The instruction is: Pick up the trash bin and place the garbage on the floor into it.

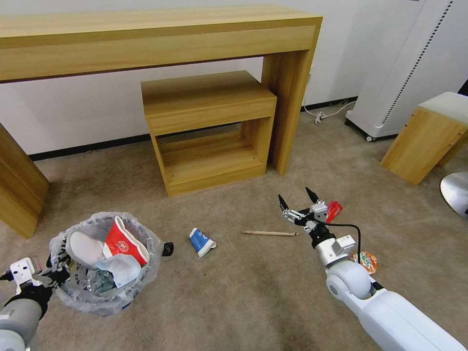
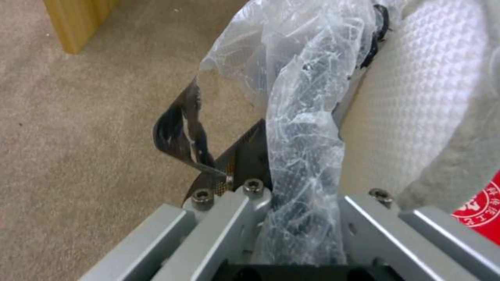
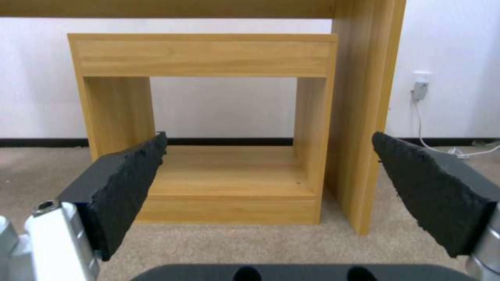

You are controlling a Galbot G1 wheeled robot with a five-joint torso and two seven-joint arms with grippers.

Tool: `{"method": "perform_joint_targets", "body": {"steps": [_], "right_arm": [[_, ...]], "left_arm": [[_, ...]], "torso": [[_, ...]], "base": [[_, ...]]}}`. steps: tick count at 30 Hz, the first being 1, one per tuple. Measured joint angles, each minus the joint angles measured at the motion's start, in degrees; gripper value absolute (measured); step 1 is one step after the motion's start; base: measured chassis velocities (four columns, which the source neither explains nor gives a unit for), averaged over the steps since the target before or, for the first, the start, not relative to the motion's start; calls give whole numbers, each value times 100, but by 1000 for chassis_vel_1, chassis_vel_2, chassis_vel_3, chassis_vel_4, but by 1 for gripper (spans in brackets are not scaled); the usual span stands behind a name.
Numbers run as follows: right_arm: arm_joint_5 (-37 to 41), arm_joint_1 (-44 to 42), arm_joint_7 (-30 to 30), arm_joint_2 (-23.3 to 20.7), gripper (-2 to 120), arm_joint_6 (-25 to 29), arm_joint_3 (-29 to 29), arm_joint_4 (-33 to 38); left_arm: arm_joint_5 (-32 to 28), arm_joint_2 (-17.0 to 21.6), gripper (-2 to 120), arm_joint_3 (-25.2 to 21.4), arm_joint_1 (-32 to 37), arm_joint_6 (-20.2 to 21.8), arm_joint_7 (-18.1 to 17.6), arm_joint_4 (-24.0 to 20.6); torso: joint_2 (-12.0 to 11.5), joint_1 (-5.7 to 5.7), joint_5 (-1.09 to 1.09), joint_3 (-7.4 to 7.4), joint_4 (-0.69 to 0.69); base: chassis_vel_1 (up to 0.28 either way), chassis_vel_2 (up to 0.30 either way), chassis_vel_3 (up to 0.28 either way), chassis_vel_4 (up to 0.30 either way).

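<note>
The trash bin [image 1: 105, 263], round and black with a crinkly clear bag puffed over its rim, stands upright on the beige floor [image 1: 234, 302], its rim pinched in the left claw [image 1: 48, 275]. Inside sit a white slipper [image 1: 84, 247], a crushed red cup [image 1: 124, 241] and a pale blue mask [image 1: 119, 269]. A crushed blue cup [image 1: 201, 242] lies between the claws. A wooden stick [image 1: 270, 233] lies just beside the spread right claw [image 1: 297, 199], a red wrapper [image 1: 334, 210] at its other side.

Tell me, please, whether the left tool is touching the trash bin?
Touching. In the left wrist view the left tool is shut on the bagged rim of the trash bin, the crinkly plastic pinched between its fingers.
</note>
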Motion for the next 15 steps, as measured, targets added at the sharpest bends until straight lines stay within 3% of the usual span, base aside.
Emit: {"method": "perform_joint_targets", "body": {"steps": [7,15], "right_arm": [[-12,3,14,8,100,-9,-19,3],[-46,-3,20,22,100,6,-22,-7]], "left_arm": [[-22,15,1,-21,8,-8,9,-5],[-30,14,1,-1,-9,-15,17,-7]], "torso": [[0,0,1,0,1],[0,2,0,1,-1]], "base": [[-30,42,28,-33],[-131,126,136,-146]]}}
